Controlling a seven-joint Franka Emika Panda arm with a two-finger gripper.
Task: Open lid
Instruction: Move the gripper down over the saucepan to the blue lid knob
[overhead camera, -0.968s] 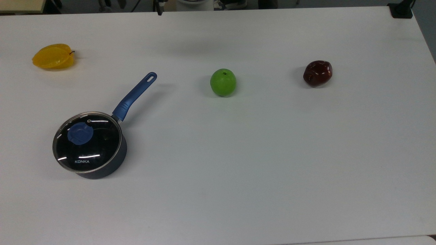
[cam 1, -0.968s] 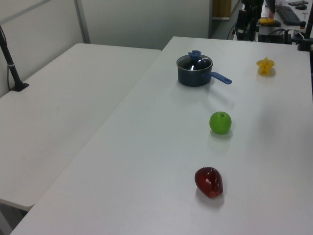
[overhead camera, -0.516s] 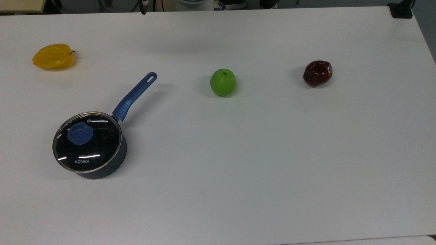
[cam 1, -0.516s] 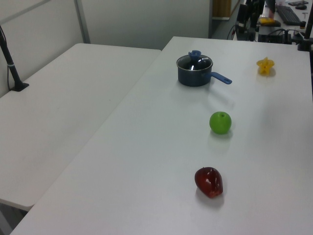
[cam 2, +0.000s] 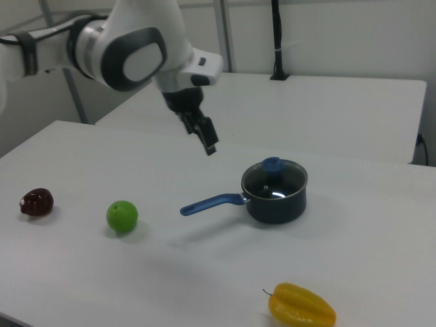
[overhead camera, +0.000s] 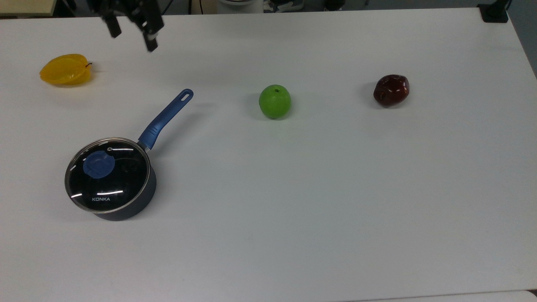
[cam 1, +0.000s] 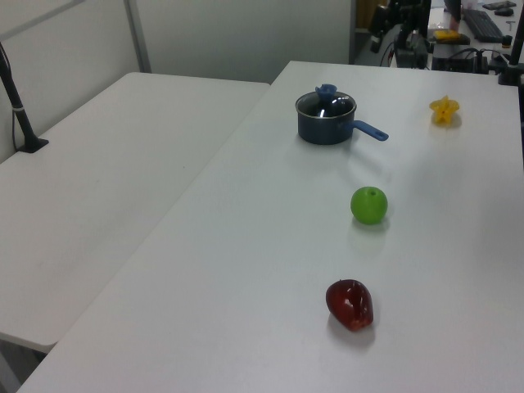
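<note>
So the round clear glass lid with the metal rim and blue knob (overhead camera: 107,174) is sitting flat on the dark saucepan with the long blue handle (overhead camera: 138,184), lower left of the top view on the white worktop (overhead camera: 319,201). The robot's black two-finger hand (overhead camera: 131,31) hangs in the upper left of the top view, fingers spread wide, holding nothing, well apart from the lid. A yellow starfruit (overhead camera: 65,69), green apple (overhead camera: 275,101) and dark red fruit (overhead camera: 391,89) are spread across the upper part.
</note>
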